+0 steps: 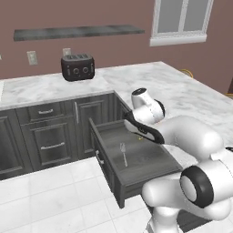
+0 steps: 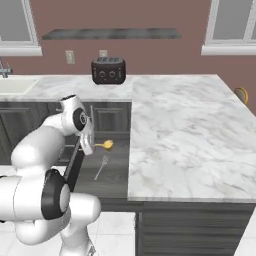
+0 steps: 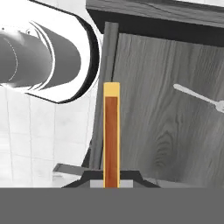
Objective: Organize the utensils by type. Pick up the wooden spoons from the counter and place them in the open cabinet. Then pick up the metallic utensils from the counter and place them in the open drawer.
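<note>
The drawer (image 1: 112, 175) stands pulled out under the counter (image 2: 185, 130). Flat on the drawer floor lies the thin silver fork (image 1: 124, 153) (image 2: 102, 165) (image 3: 197, 97). My gripper (image 2: 90, 144) (image 1: 142, 135) (image 3: 111, 178) hangs over the drawer's inner end, shut on the handle of the yellow-gold spoon (image 2: 106, 145). In the hand view the handle (image 3: 111, 131) runs straight up from between my fingertips, above the drawer floor. The spoon's shiny bowl points toward the counter edge. The wooden spoons are out of view.
A black toaster (image 1: 78, 67) (image 2: 108, 70) sits at the back of the counter under a wall shelf (image 1: 77, 32). A sink (image 2: 12, 85) lies at the far left. Closed base drawers (image 1: 48, 132) flank the open one, with white tiled floor (image 1: 54, 195) in front.
</note>
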